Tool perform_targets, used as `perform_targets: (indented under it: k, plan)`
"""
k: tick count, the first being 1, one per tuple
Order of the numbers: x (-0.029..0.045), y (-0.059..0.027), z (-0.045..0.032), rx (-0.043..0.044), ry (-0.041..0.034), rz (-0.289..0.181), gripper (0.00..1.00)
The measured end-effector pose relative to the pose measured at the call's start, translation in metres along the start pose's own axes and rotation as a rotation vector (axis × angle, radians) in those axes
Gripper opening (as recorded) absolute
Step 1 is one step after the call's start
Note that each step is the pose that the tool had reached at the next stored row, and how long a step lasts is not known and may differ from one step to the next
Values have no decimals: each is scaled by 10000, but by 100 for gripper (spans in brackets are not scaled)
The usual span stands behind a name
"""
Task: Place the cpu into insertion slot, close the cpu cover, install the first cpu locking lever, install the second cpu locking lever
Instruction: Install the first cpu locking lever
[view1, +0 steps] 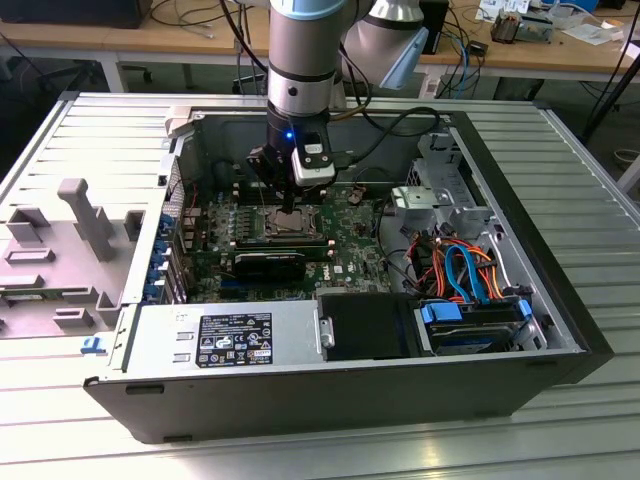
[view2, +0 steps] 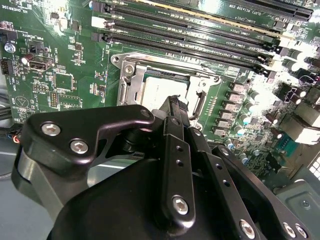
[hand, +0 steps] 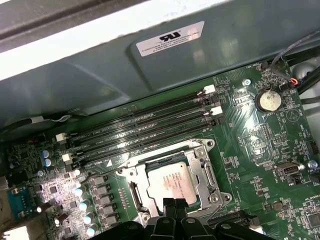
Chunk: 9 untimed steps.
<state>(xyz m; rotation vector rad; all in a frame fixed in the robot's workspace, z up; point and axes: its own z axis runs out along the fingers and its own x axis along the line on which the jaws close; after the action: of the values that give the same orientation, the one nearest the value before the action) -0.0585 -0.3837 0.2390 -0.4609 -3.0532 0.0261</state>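
Observation:
The cpu (hand: 172, 181), a dull silver square, lies flat in the insertion slot (view1: 290, 222) on the green motherboard. The cpu cover (hand: 207, 170), a thin silver frame, lies down around the chip, whose top shows through its window. My gripper (view1: 290, 205) hangs straight over the socket inside the open computer case. In both wrist views its black fingers are shut together with nothing between them, the tips (hand: 173, 204) right at the edge of the cover. In the second wrist view the gripper (view2: 175, 101) hides part of the cpu (view2: 157, 85) and the cover (view2: 200, 92).
Long black memory slots (hand: 145, 127) run beside the socket, with a row of capacitors (hand: 82, 200) on another side. A coin battery (hand: 268, 100) sits on the board. The case wall (hand: 150, 65), the power supply (view1: 230, 335), a drive cage (view1: 430, 200) and coloured cables (view1: 460, 265) surround the board.

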Motion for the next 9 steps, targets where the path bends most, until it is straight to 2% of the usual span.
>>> perform_targets:
  k: [9]
  plan:
    - [0,0,0,6,-3,-132,11]
